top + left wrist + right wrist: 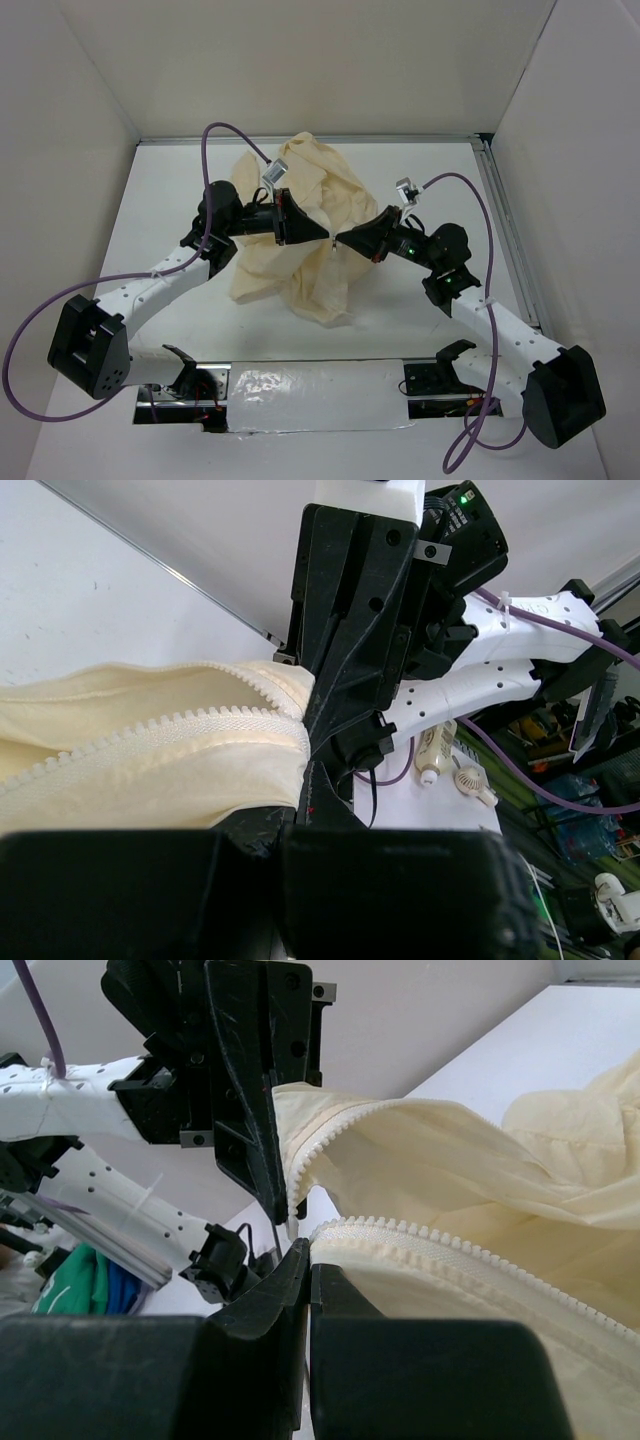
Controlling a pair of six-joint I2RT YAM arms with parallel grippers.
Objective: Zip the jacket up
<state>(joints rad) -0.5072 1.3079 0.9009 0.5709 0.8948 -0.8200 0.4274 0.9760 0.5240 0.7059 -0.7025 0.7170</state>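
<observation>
The pale cream jacket (310,215) lies crumpled in the middle of the white table, lifted at its front. My left gripper (324,238) and right gripper (343,240) meet tip to tip over it. In the left wrist view the left gripper (298,785) is shut on one toothed zipper edge of the jacket (150,755), with the right gripper (350,670) directly in front. In the right wrist view the right gripper (308,1260) is shut on the other zipper edge (430,1245), and the left gripper (262,1150) holds its edge just above. The zipper is open, and a small metal slider shows between the gripper tips in the top view.
White walls close in the table on three sides. A metal rail (505,230) runs along the right edge. A strip of silver tape (310,385) lies at the near edge between the arm bases. Purple cables (235,132) loop above both arms.
</observation>
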